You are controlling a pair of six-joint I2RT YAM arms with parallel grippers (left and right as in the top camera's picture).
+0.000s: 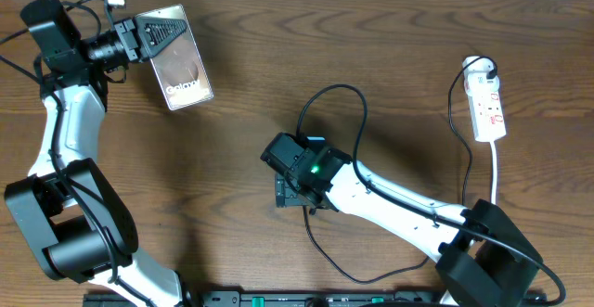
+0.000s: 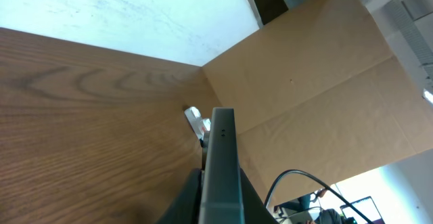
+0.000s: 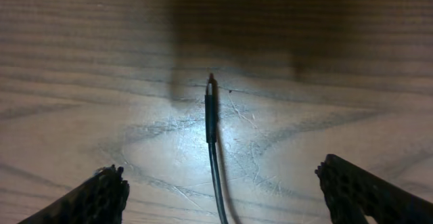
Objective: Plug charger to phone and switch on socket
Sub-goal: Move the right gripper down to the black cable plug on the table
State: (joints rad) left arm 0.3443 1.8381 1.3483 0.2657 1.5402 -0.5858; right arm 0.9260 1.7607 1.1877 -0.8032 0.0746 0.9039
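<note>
The phone point(image 1: 186, 70), a silver slab with white lettering, is held off the table at the back left, and my left gripper point(image 1: 153, 33) is shut on its upper end. In the left wrist view the phone point(image 2: 223, 163) shows edge-on between the fingers. The charger point(image 1: 336, 87), a thin black cable, loops over the table's middle. Its plug tip point(image 3: 211, 109) lies flat on the wood. My right gripper point(image 3: 226, 193) hangs open just above it, one finger on each side of the cable. The white socket point(image 1: 487, 108) lies at the far right, away from both grippers.
The strip's white cord point(image 1: 495, 172) runs down toward the right arm's base. A brown cardboard wall point(image 2: 318, 68) stands beyond the table in the left wrist view. A black rail point(image 1: 278, 300) lines the front edge.
</note>
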